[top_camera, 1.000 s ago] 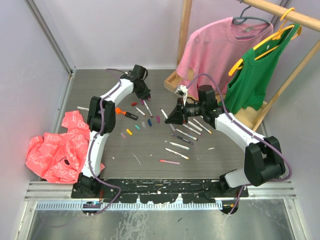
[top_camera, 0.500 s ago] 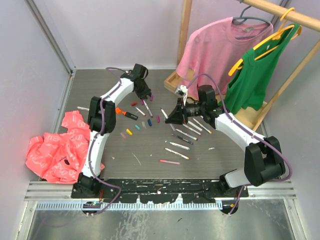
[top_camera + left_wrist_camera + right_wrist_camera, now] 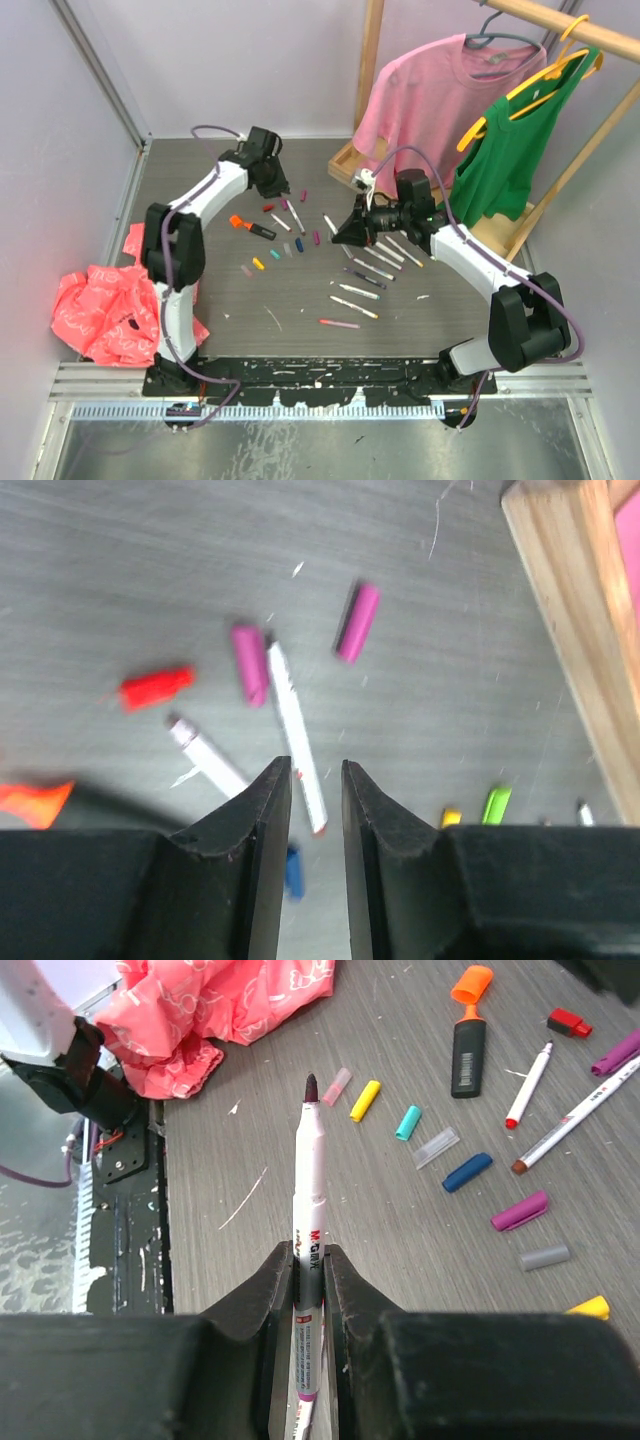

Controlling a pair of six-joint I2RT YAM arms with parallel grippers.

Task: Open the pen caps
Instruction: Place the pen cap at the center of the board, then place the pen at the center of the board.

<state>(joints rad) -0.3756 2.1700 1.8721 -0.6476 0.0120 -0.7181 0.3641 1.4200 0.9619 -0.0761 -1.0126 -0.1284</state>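
My right gripper [image 3: 345, 232] [image 3: 308, 1255] is shut on a white pen [image 3: 308, 1175] whose dark purple tip is bare and points toward the back left. My left gripper [image 3: 279, 186] [image 3: 316, 780] hovers at the back left, jaws slightly open with nothing between them. Under it lie a magenta cap [image 3: 357, 622] [image 3: 303, 193], a pink cap [image 3: 249, 664], a red cap [image 3: 157, 685] and an uncapped white pen [image 3: 296, 736]. More loose caps [image 3: 274, 254] [image 3: 408, 1122] lie in a row mid-table, beside the orange-black marker [image 3: 255, 228] [image 3: 468, 1045]. Several pens [image 3: 375, 262] lie below the right gripper.
A crumpled coral cloth [image 3: 110, 300] [image 3: 215, 1010] lies at the near left. A wooden rack base [image 3: 352, 160] [image 3: 570, 630] stands at the back right, with a pink shirt [image 3: 430, 90] and a green top [image 3: 510, 150] hanging over it.
The left jaws have parted, and the left arm has drawn back toward the far left. A magenta cap now lies on the table where that gripper was. The right arm has not moved.
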